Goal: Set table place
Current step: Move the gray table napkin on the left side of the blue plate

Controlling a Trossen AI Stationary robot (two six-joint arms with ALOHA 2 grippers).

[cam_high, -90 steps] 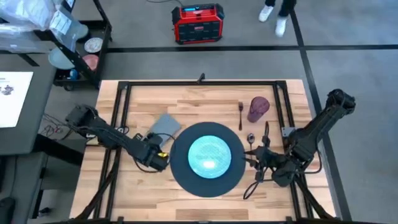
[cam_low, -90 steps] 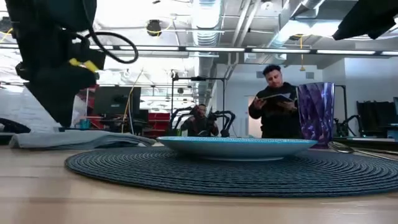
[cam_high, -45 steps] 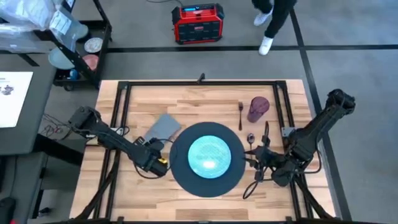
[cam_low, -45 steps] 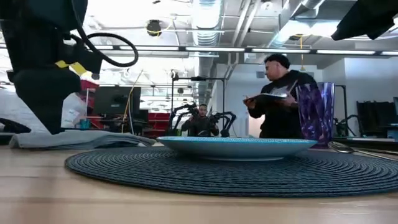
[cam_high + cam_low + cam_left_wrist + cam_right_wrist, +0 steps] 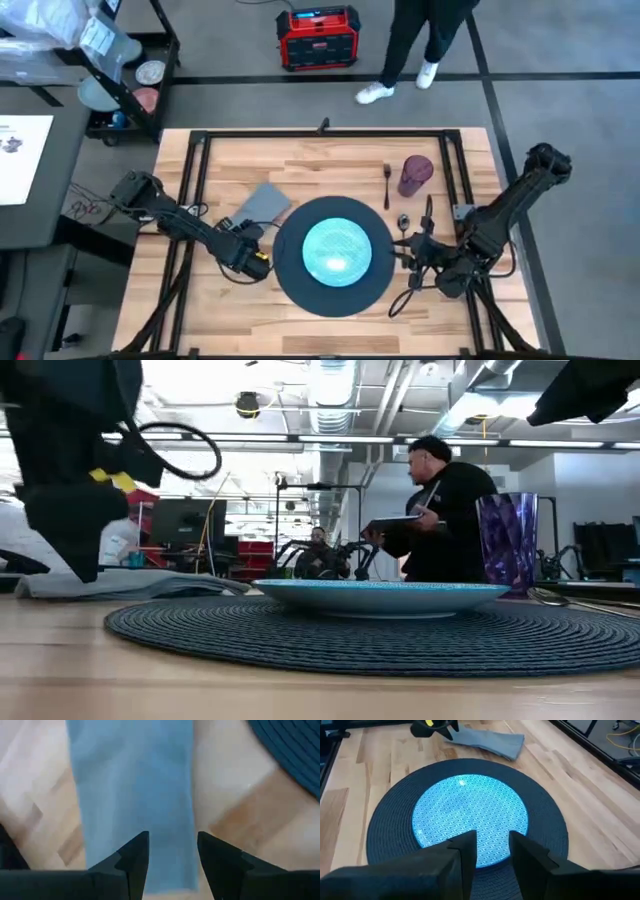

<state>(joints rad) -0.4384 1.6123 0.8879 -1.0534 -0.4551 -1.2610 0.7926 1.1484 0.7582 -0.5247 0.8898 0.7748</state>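
Plank table point(image 5: 330, 160), woven round mat point(image 5: 300, 280), patterned plate point(image 5: 337, 248).

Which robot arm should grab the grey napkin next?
Probably the left. The left gripper hangs open right over the napkin, on the left of the mat. The right gripper sits across the mat, by the spoon.

no readable text or labels anywhere

High view straight down; low view level at table point(image 5: 60, 680) edge; both share mat point(image 5: 336, 255).
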